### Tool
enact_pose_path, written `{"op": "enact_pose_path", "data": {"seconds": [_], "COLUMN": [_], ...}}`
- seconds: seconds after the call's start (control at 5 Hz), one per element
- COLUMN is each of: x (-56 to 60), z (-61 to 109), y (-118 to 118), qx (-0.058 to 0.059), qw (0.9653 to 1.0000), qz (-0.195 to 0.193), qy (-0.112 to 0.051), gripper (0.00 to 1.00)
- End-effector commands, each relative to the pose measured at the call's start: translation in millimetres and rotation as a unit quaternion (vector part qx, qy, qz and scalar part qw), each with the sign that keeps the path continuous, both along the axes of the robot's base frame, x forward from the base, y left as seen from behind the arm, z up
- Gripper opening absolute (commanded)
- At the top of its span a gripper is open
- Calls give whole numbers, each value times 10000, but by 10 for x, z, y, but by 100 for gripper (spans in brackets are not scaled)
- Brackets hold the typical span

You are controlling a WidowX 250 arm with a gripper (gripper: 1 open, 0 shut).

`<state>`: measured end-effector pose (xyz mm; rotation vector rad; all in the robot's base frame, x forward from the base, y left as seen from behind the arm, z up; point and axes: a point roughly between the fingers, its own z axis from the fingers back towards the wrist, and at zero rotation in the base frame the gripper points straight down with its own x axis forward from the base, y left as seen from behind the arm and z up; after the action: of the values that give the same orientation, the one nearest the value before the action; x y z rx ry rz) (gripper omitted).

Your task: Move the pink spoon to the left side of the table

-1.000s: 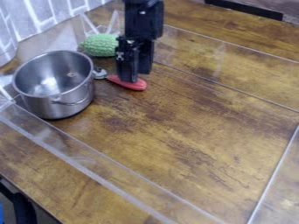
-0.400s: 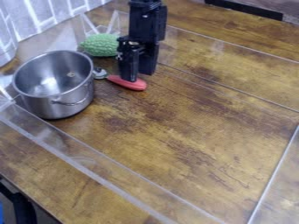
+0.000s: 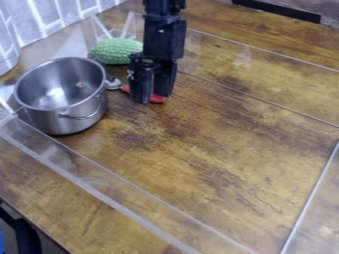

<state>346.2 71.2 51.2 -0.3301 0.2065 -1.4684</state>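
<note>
Single overhead-angled camera view. Nearest: clear plastic raised edge (image 3: 119, 184) running diagonally across the near part of the table (image 3: 225, 139), a dark brown wood-grain top with worn pale streaks; a second clear strip goes up the right side. Bottom-left corner shows a dark bit below the table edge with something blue, too small to identify. Mid-left: steel pot (image 3: 61, 93), round, open top, interior looks bare, short handle sticking out toward the near side, sits upright on the table. Just right of the pot: pink spoon (image 3: 157, 97), only a bit of the pinkish-red handle is visible under the gripper, silver bowl end peeks out toward the pot at about the pot's right rim, spoon lies on the table surface, between the pot and table center. Black gripper (image 3: 149, 92) comes straight down from above, fingers pointing down and straddling the spoon handle, fingertips at table level; fingers look narrowly spaced, cannot tell if they actually clamp the handle or just bracket it. Behind the gripper, far-left: green knobbly toy vegetable, resting on the table near the far edge, partly hidden by the arm. Far left background: pale tiled wall (image 3: 47, 15).
</note>
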Motion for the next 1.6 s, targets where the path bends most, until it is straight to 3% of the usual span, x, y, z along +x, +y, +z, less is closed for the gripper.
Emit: {"op": "enact_pose_path", "data": {"seconds": [0.0,0.2,0.4,0.6,0.8,1.2,1.4], "x": [-113,-30,64,65,52,-34,-90], "z": [402,536,658,837,985,757,751], "y": [242,203,117,-44,-157,-345,-402], "qx": [92,-8,-30,-60,-36,11,-97], "qw": [9978,9980,9985,9987,9985,9993,9988], "qz": [386,331,188,-232,-374,-281,-409], "qy": [-537,-531,-509,-460,-391,-244,-245], "gripper": [100,0,100,100,100,100,100]}}
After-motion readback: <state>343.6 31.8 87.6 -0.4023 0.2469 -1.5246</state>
